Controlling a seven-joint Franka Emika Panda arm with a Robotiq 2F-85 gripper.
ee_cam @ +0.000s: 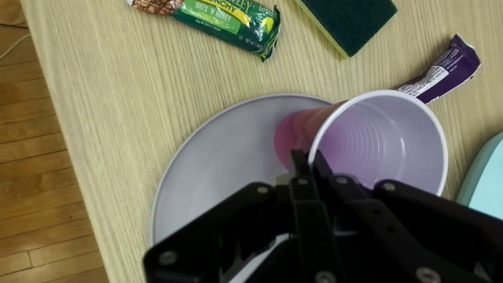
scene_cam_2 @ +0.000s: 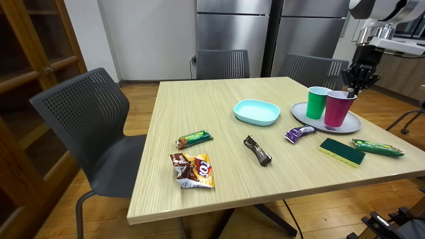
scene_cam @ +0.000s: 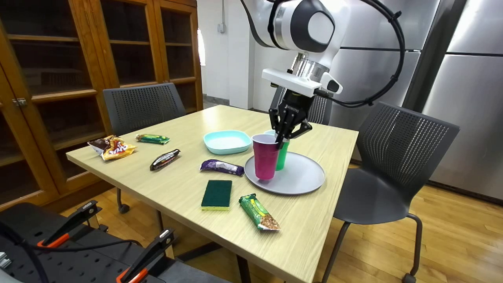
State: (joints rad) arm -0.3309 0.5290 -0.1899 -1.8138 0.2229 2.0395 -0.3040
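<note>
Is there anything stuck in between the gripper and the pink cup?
No, nothing visible is in between. In the wrist view, the gripper pinches the pink cup by its rim, one finger inside and one outside. The green cup stands close by on the gray plate, but not between them.

apparent break room, steel fridges (scene_cam_2: 232, 35), glazed wooden cabinets (scene_cam: 92, 59), perforated chairs (scene_cam_2: 79, 126)

Here's your arm (scene_cam: 320, 27), glossy white with charcoal patches (scene_cam: 300, 25), black cable (scene_cam: 400, 45) looping out, silver collar (scene_cam: 311, 70) gleaming, and your black gripper (ee_cam: 310, 162) flashes ROBOTIQ in pale letters (scene_cam: 292, 108), round screws (ee_cam: 428, 274) studding it!
</note>
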